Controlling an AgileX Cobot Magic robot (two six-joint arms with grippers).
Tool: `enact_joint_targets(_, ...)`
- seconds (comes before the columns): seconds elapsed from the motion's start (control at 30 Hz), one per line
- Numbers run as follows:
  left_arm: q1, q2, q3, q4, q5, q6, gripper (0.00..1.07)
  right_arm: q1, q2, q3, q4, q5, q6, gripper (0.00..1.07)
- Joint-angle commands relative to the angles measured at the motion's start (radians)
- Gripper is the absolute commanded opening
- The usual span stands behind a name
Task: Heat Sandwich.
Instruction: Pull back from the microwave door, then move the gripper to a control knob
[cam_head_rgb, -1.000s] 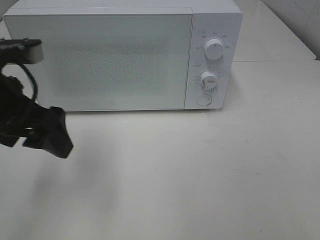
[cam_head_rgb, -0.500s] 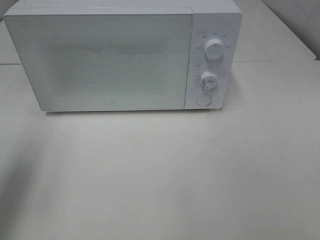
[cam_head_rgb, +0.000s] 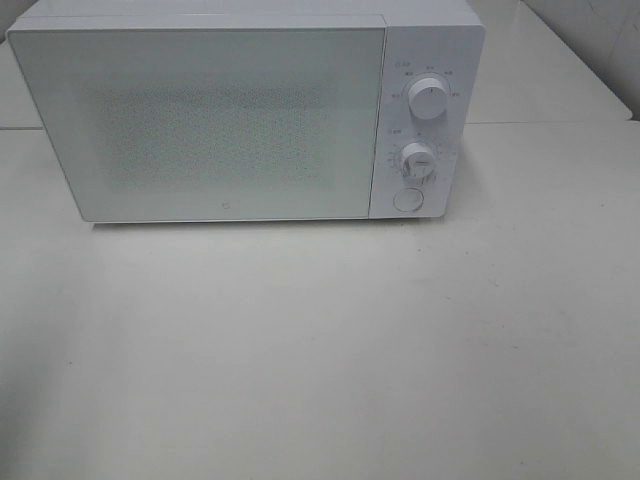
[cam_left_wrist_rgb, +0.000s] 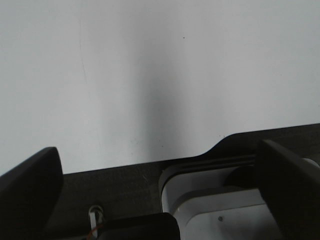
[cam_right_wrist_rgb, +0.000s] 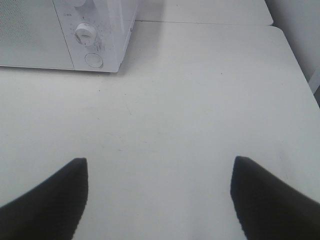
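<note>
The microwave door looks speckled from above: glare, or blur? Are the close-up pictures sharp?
Exterior high view: the speckle on the microwave door looks like fine mesh, not glare; light is soft. Left wrist view: a faint shadow band crosses the table. Right wrist view: the near pincer fingers are dark and blurry, the dial sharper.

Toward the back of the table (cam_head_rgb: 320, 380): microwave (cam_head_rgb: 245, 115), facing front. Door (cam_head_rgb: 200, 130) on the left, panel (cam_head_rgb: 452, 130) on the right. On the panel, top to bottom: knob (cam_head_rgb: 428, 98), second knob (cam_head_rgb: 417, 160), button (cam_head_rgb: 407, 200).
</note>
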Motion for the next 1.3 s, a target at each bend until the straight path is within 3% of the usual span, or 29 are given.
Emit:
enact_joint_targets(0.03, 0.001, -0.125, 0.03, 0.0, -0.012, 0.027, 0.98, -0.007, -0.027, 0.003, 0.002, -0.012, -0.007, 0.76)
enact_joint_targets(0.4, 0.001, -0.512, 0.18, -0.008, -0.013, 0.024, 0.98, -0.007, -0.027, 0.003, 0.002, -0.012, -0.007, 0.76)
enact_joint_targets(0.67, 0.001, -0.797, 0.178, -0.008, -0.049, 0.017, 0.98, -0.007, -0.027, 0.003, 0.002, -0.012, -0.007, 0.76)
enact_joint_targets(0.87, 0.001, -0.797, 0.219, -0.014, -0.129, 0.02, 0.98, -0.007, -0.021, 0.003, 0.002, -0.012, -0.007, 0.76)
enact_joint_targets(1.3, 0.001, -0.796, 0.216, -0.008, -0.128, 0.017, 0.98, -0.007, -0.021, 0.003, 0.002, -0.012, -0.007, 0.76)
